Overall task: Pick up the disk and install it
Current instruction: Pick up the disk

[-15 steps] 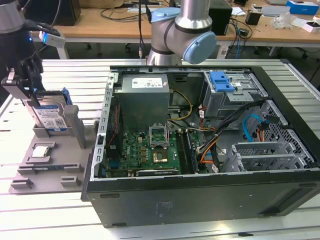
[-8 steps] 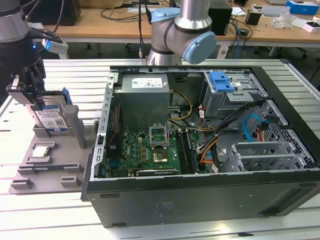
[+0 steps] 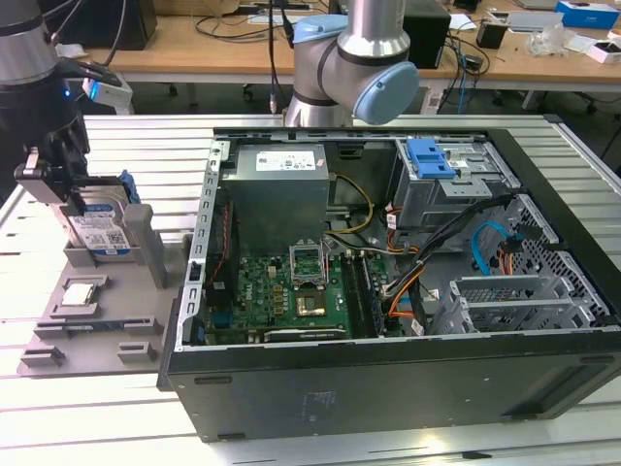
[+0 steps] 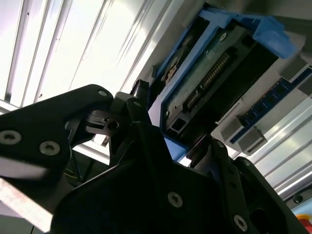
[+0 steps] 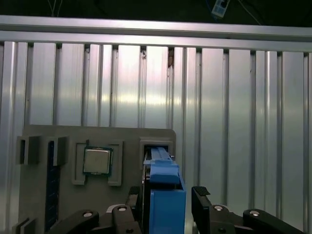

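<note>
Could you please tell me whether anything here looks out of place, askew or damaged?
Nothing stands out. The disk stands upright in its slot on the grey fixture, with the gripper at it. The CPU chip lies flat in its recess. The open computer case shows no spill or visible damage.

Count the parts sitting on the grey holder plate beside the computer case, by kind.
Disk: 1
CPU chip: 1
Memory stick: 1
Total: 3
</note>
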### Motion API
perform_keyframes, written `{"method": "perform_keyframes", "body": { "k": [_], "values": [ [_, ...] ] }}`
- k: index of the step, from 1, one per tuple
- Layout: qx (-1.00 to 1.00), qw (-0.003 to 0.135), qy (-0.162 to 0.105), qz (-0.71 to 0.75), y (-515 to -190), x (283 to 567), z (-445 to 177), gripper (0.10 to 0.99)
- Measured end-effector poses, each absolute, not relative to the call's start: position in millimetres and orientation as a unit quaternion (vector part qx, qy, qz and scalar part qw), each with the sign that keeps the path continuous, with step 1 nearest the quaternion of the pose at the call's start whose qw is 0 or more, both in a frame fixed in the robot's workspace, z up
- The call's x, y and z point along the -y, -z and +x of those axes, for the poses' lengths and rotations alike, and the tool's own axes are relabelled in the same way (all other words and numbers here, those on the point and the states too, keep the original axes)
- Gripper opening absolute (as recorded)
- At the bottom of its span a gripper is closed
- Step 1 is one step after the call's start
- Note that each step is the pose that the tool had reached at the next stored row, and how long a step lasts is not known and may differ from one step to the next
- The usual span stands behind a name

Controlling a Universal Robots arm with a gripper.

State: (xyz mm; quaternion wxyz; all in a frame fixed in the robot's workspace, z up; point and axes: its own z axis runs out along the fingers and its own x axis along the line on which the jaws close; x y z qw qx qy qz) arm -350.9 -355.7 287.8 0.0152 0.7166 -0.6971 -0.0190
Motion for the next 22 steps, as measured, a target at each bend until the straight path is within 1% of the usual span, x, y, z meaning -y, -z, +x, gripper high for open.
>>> {"method": "perform_keyframes", "body": {
  "k": [8, 9, 11, 12, 22],
  "values": [
    [0.697, 0.016, 0.018, 0.716, -291.1, 355.7, -350.9, 0.541],
    [0.697, 0.016, 0.018, 0.716, -291.1, 355.7, -350.9, 0.525],
    [0.697, 0.016, 0.018, 0.716, -291.3, 355.7, -350.9, 0.396],
    [0.697, 0.016, 0.018, 0.716, -291.3, 355.6, -350.9, 0.365],
    [0.697, 0.016, 0.018, 0.716, -292.2, 355.6, -350.9, 0.365]
  ]
}}
